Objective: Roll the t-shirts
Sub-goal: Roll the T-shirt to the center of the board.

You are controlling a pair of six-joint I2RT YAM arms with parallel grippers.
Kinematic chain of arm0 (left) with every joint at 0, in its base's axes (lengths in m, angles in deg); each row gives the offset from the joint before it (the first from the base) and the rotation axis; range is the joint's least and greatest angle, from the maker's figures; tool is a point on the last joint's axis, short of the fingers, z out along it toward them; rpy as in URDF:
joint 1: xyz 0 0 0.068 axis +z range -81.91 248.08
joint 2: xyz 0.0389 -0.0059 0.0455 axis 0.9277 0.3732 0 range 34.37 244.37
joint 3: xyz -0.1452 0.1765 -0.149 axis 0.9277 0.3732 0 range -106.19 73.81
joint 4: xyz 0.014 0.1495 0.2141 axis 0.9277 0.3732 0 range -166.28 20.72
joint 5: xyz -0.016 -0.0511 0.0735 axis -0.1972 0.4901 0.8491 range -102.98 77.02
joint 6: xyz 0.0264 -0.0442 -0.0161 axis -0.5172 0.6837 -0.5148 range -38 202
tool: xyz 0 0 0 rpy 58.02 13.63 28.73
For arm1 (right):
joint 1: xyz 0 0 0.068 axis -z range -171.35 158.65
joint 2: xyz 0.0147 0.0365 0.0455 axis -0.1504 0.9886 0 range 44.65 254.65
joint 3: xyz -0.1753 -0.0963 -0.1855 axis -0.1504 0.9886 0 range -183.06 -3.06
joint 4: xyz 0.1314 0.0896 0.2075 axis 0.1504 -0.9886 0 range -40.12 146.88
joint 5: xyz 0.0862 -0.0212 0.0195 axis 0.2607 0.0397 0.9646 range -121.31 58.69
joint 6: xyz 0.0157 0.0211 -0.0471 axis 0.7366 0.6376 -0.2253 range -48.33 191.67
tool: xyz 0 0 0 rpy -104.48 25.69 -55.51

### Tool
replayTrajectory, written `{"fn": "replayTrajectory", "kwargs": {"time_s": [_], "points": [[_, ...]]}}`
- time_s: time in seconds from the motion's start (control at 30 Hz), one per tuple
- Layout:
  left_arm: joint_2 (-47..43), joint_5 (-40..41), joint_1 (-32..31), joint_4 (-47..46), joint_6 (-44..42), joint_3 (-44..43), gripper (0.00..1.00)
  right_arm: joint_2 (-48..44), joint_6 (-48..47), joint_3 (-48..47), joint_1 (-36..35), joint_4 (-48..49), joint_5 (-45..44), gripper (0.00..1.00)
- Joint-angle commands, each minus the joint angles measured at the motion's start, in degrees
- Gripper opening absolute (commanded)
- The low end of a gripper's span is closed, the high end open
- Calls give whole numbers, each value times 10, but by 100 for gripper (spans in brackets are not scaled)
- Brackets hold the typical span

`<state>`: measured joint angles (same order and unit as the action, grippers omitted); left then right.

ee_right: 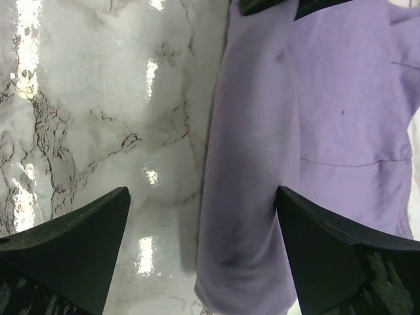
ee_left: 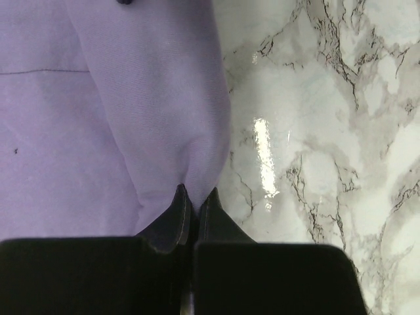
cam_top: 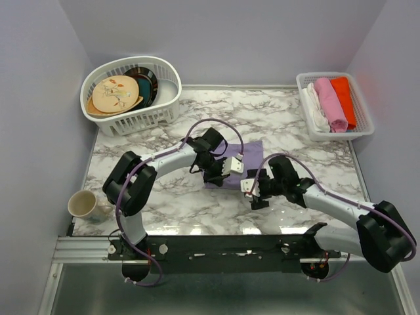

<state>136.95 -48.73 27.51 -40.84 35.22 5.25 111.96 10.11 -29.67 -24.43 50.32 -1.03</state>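
Note:
A lavender t-shirt [cam_top: 244, 159] lies folded on the marble table, its near edge rolled into a thick tube. My left gripper [cam_top: 214, 172] is shut on the left end of that roll; in the left wrist view the cloth [ee_left: 157, 118] runs into the closed fingertips [ee_left: 178, 205]. My right gripper [cam_top: 252, 195] is open at the roll's right end. In the right wrist view the rolled edge [ee_right: 246, 190] lies between the two spread fingers [ee_right: 85, 230], closer to the right one, touching neither clearly.
A white round basket [cam_top: 131, 95] holding patterned plates stands at the back left. A white rectangular basket [cam_top: 335, 105] with rolled pink, white and orange cloths stands at the back right. A cup [cam_top: 84, 204] sits at the near left edge.

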Motion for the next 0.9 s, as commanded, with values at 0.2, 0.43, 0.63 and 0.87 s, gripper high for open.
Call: {"fn": "replayTrajectory", "kwargs": {"time_s": [0.2,0.43,0.63,0.87], "points": [[13,-64,31,56,-11,-29,0,77,40,-36,-15,54,-76,72],[52,-111,69,174,-58,-79,0,90,82,-107,7,-59,-60,22],[100,-167,114,276,-67,-140,0,180,47,-221,83,-282,93,21],[175,-195,151,329,-21,-223,4,386,-18,-424,153,-546,191,20]]}}
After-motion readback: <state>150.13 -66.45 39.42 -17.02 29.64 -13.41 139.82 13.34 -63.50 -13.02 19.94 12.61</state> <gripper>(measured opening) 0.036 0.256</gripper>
